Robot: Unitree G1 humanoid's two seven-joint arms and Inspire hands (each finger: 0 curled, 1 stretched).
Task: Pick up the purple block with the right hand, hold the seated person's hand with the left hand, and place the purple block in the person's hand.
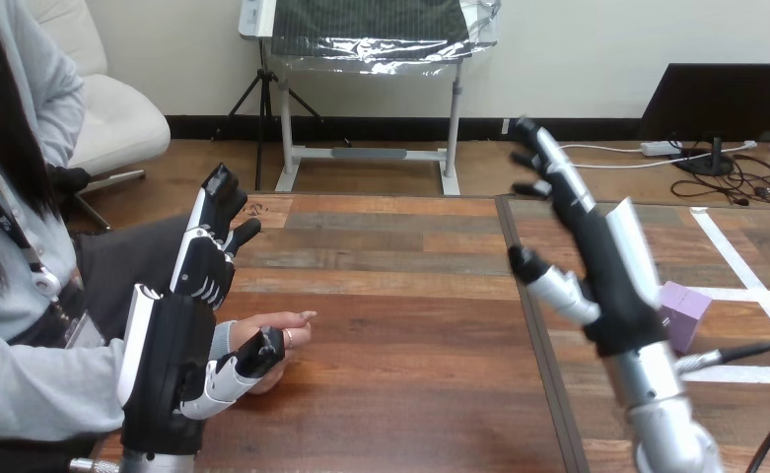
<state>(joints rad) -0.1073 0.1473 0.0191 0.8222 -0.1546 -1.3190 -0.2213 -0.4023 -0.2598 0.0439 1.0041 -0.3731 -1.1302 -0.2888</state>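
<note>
Two robot hands are raised over the counter (400, 335), and neither has anything in it. The left robot hand (178, 355) stands at the view's left, open, its fingers (208, 246) straight and pointing away from the robot. Its thumb (252, 357) lies across the near side of the person's hand (284, 330), which rests on the counter just to its right. I cannot tell whether the thumb presses on it. The right robot hand (612, 271) is lifted at the view's right, also open, with its fingers straight and spread. The block (686, 313), purple, sits on the counter just behind that hand and is partly hidden by it, near white tape lines (750, 281). The block and the person's hand are well apart.
</note>
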